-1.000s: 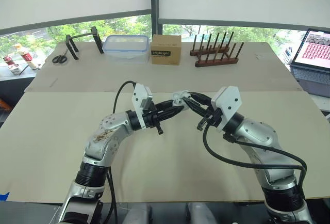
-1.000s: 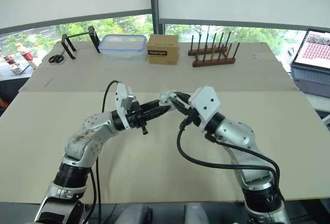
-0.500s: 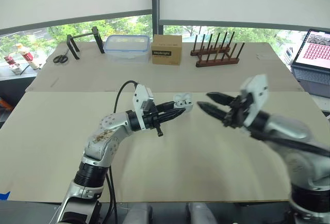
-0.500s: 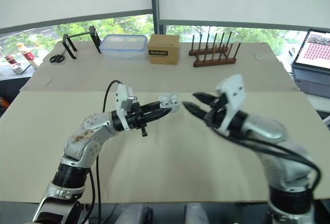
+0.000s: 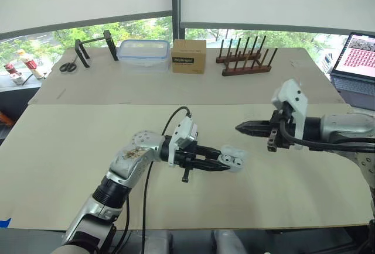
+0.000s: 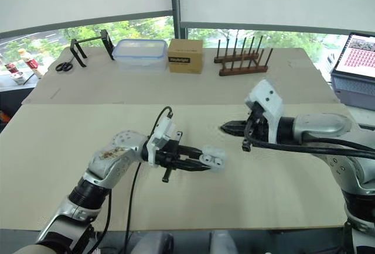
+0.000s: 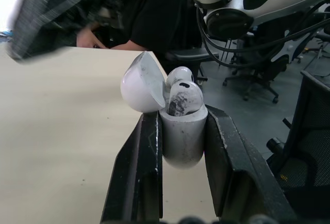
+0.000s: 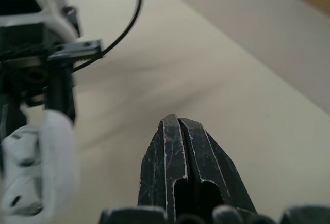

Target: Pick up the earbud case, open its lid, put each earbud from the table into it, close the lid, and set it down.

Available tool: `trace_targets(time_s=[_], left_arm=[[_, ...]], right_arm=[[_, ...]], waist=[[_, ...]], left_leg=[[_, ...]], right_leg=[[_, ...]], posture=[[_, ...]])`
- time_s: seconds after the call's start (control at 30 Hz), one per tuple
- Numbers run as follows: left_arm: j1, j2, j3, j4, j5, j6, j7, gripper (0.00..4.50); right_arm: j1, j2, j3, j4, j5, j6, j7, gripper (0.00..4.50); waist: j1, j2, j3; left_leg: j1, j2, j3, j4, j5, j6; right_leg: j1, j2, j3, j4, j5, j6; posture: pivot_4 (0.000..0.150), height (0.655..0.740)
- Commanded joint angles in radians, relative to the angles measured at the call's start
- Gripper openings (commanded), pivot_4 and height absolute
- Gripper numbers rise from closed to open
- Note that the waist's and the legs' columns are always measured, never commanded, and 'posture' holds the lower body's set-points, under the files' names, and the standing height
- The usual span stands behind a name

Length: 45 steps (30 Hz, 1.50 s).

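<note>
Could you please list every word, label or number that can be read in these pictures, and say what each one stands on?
"Heybright": on the front label of the cardboard box.
Laptop screen: a pink grid, too small to read.
Bottles at the far left: labels too small to read.
Earbud case: no marking visible.

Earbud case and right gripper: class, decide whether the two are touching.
Apart. The left eye view shows bare table between the shut right gripper and the earbud case, held by the left gripper.
</note>
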Motion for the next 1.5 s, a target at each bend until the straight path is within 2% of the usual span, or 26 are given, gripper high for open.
trace_targets(time_s=[0.03, 0.27, 0.57, 0.7, 0.8, 0.97, 1.37, 1.5], left_arm=[[-0.027, -0.027, 0.017, 0.010, 0.002, -0.028, 0.009, 0.60], [-0.029, -0.035, 0.031, 0.039, 0.031, -0.058, 0.028, 0.60], [-0.028, -0.042, 0.059, 0.038, 0.015, -0.013, 0.047, 0.60], [-0.021, -0.037, 0.050, 0.050, 0.041, -0.036, 0.040, 0.60], [-0.021, -0.045, 0.049, 0.055, 0.046, -0.044, 0.046, 0.60], [-0.021, -0.056, 0.054, 0.046, 0.042, -0.048, 0.057, 0.60], [-0.017, -0.072, 0.081, 0.006, 0.006, -0.004, 0.108, 0.60], [-0.015, -0.053, 0.084, 0.014, -0.030, 0.137, 0.135, 0.60]], right_arm=[[-0.029, -0.031, -0.017, -0.020, 0.088, 0.055, 0.064, 0.00], [0.000, -0.078, -0.068, -0.066, 0.241, 0.130, 0.111, 0.00], [0.099, -0.073, -0.086, -0.108, 0.226, 0.085, 0.053, 0.00], [0.072, -0.024, -0.190, -0.078, 0.404, 0.118, -0.024, 0.00], [0.046, 0.028, -0.212, -0.037, 0.471, 0.108, -0.148, 0.00], [0.048, 0.054, -0.140, -0.039, 0.376, 0.090, -0.219, 0.00], [0.168, -0.023, -0.085, -0.122, 0.305, 0.055, -0.101, 0.00], [0.172, -0.018, -0.111, -0.118, 0.309, 0.039, -0.093, 0.00]], waist=[[0.001, 0.000, 0.000], [0.002, 0.000, 0.000], [0.010, 0.000, 0.000], [0.012, 0.000, 0.000], [0.014, 0.000, 0.000], [0.014, 0.000, 0.000], [0.016, 0.000, 0.000], [0.016, 0.000, 0.000]], left_leg=[[0.000, 0.000, -0.001, 0.000, 0.000, 0.000], [0.000, 0.000, -0.001, 0.001, 0.000, 0.000], [0.000, 0.000, -0.001, 0.001, 0.000, 0.000], [0.000, 0.000, -0.001, 0.001, 0.000, 0.000], [0.000, 0.001, -0.001, 0.001, 0.000, 0.000], [0.000, 0.000, -0.001, 0.001, 0.000, 0.000], [-0.001, 0.000, -0.001, 0.002, 0.000, 0.000], [-0.001, 0.000, -0.001, 0.002, 0.000, 0.000]], right_leg=[[0.000, 0.000, 0.000, 0.000, 0.000, 0.000], [0.000, 0.000, 0.000, 0.001, 0.000, 0.000], [0.000, 0.000, 0.000, 0.001, 0.000, 0.000], [-0.001, 0.000, 0.000, 0.001, 0.000, 0.000], [0.000, 0.000, 0.000, 0.001, 0.000, 0.000], [-0.001, 0.000, 0.000, 0.001, 0.000, 0.000], [0.000, 0.000, 0.000, 0.001, 0.000, 0.000], [0.000, 0.000, 0.000, 0.001, 0.000, 0.000]], posture=[[0.150, 0.7400], [0.150, 0.7400], [0.150, 0.7400], [0.150, 0.7400], [0.150, 0.7400], [0.150, 0.7400], [0.150, 0.7400], [0.150, 0.7400]])
